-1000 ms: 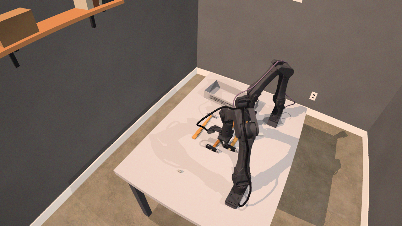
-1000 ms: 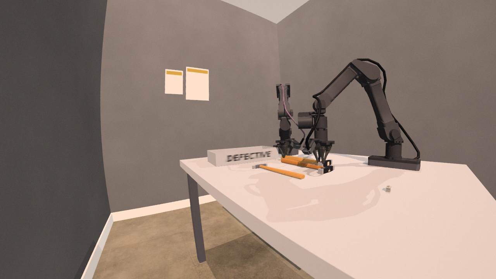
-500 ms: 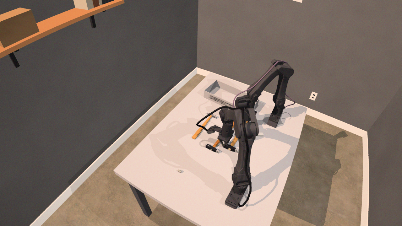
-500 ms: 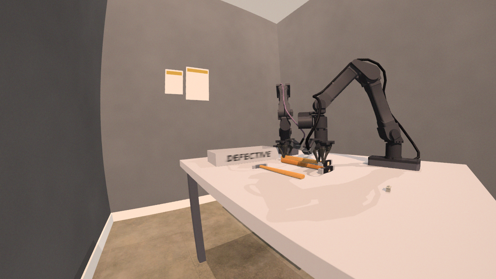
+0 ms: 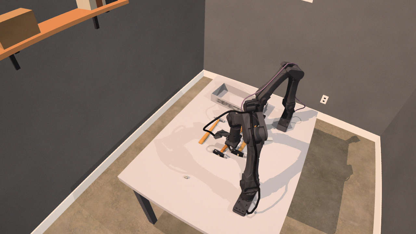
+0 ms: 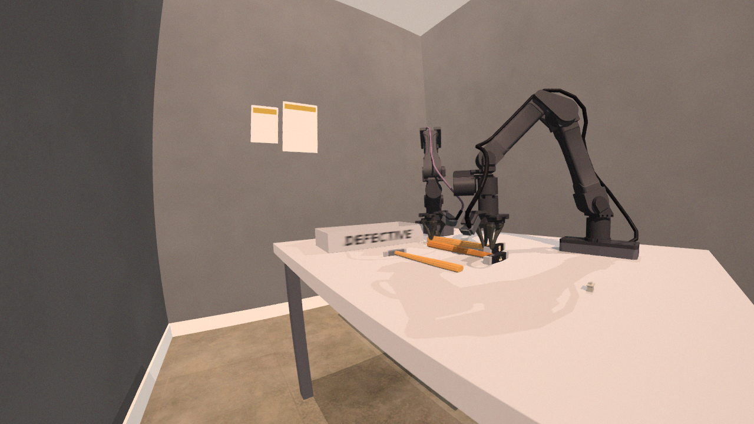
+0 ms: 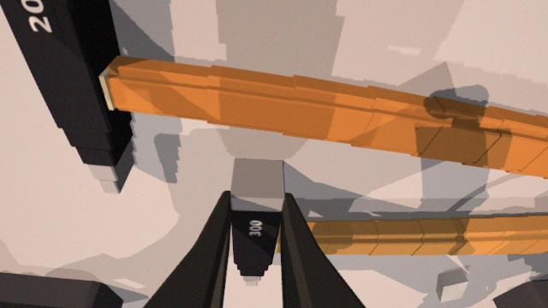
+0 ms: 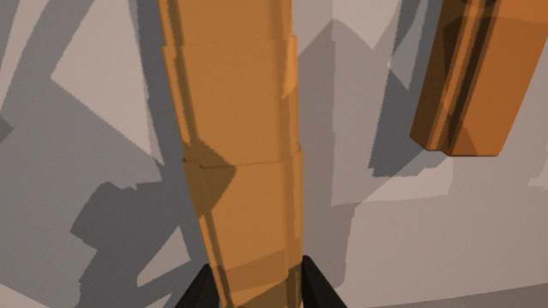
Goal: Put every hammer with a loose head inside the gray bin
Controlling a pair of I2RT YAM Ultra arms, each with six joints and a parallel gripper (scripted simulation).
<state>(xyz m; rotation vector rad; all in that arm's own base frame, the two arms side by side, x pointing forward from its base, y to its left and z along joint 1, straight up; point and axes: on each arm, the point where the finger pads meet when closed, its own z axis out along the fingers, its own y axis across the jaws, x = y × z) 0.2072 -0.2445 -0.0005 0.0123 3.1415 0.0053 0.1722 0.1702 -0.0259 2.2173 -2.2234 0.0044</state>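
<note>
Outside the gray bin [image 5: 218, 99] [image 6: 334, 238], on the table [image 5: 174, 162] [image 6: 527, 327]: gray-headed hammer [image 5: 208, 132] [image 6: 429, 261], "20…" hammer [image 5: 218, 152] [image 6: 496, 257] [image 7: 300, 103] and "300" hammer [image 5: 238, 153] [image 7: 254, 244] [image 8: 248, 107]. Pinched in left gripper [image 5: 234, 149] [image 6: 492, 247] [image 7: 258, 196]: "300" head. Pinched in right gripper [image 6: 432, 237] [image 8: 257, 262]: same hammer's handle.

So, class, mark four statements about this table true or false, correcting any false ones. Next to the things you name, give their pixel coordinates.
1. The left claw [image 5: 231, 149] [image 6: 491, 248] [image 7: 257, 199] is shut on the head marked 300 [image 5: 238, 153] [image 6: 496, 246] [image 7: 256, 241]. True.
2. The right claw [image 6: 431, 237] [image 8: 258, 270] is open. False: it is shut on an orange handle [image 5: 242, 146] [image 6: 465, 243] [image 7: 398, 237] [image 8: 244, 107].
3. The gray bin [image 5: 217, 99] [image 6: 329, 240] reads DEFECTIVE. True.
4. The gray-headed hammer [image 5: 210, 130] [image 6: 429, 261] is in the bin. False: it lies on the table [image 5: 162, 186] [image 6: 632, 343].
</note>
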